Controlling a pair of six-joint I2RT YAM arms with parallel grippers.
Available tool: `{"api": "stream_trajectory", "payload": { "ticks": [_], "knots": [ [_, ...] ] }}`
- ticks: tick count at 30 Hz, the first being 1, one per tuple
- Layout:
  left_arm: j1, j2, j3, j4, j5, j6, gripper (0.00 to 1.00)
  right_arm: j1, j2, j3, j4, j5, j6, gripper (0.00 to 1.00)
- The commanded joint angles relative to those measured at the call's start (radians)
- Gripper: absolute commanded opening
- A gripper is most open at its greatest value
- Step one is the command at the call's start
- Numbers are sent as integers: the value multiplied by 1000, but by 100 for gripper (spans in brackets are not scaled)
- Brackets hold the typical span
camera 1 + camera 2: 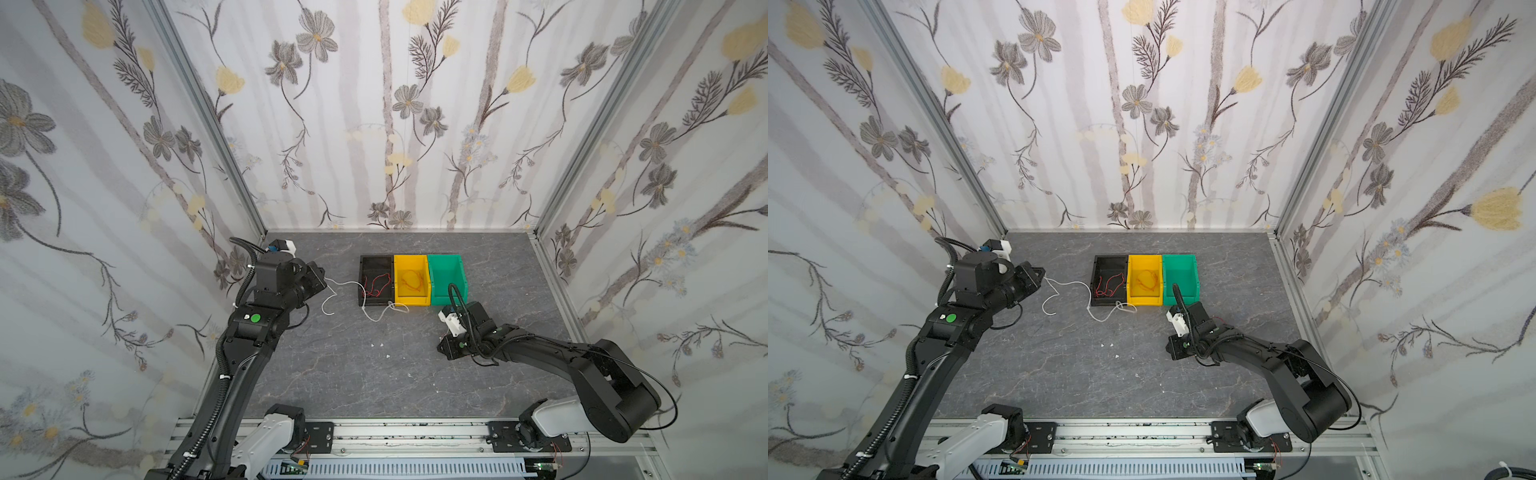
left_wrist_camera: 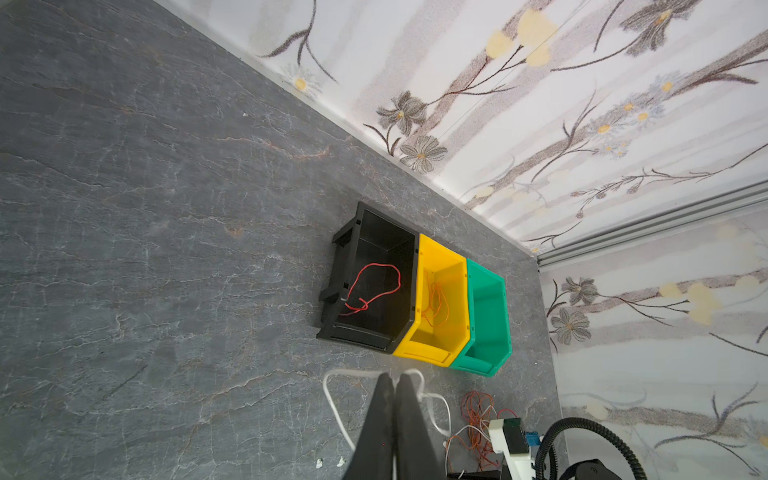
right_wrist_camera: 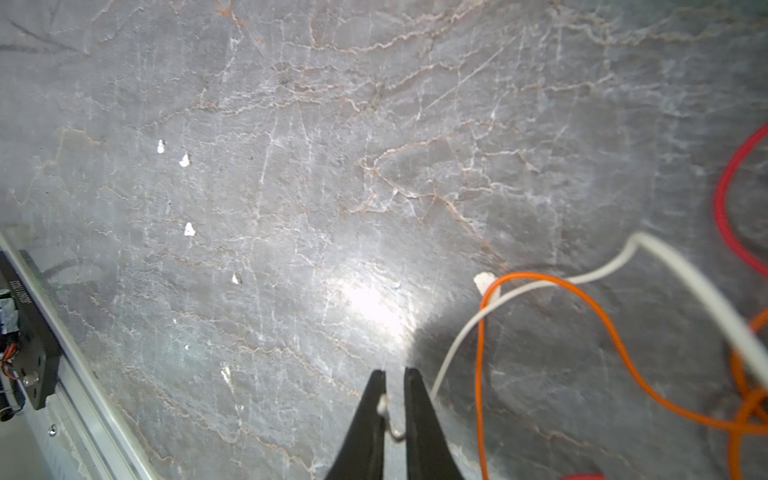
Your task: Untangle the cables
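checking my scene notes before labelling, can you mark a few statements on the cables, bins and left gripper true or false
1. The red cable lies in the black bin. True.
2. The orange cable lies in the green bin. False: it lies in the yellow bin; the green bin looks empty.
3. The left gripper is shut on the white cable. True.
4. The black bin stands between the yellow bin and the green bin. False: the yellow bin is in the middle of the row, with the black bin at one end.
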Motion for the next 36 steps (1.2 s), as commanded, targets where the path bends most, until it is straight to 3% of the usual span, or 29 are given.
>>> {"api": "stream_trajectory", "payload": {
  "ticks": [1, 10, 15, 19, 28, 36],
  "knots": [
    [2, 1, -7, 54, 33, -9, 0, 0, -2, 0, 28, -31, -5, 21],
    [2, 8, 14, 54, 81, 9, 0, 0, 35, 37, -11, 3, 11, 25],
    [-13, 21, 57, 81, 169, 12, 0, -5, -38, 67, -73, 36, 31, 42],
    [-36, 30, 95, 95, 203, -1, 0, -39, -88, 121, -155, 55, 55, 44],
    [-141, 96, 193, 159, 252, -48, 0, -158, -164, 199, -252, 31, 88, 45],
    [-268, 267, 359, 221, 239, -56, 0, -243, -217, 213, -303, 96, 125, 47]
  ]
}}
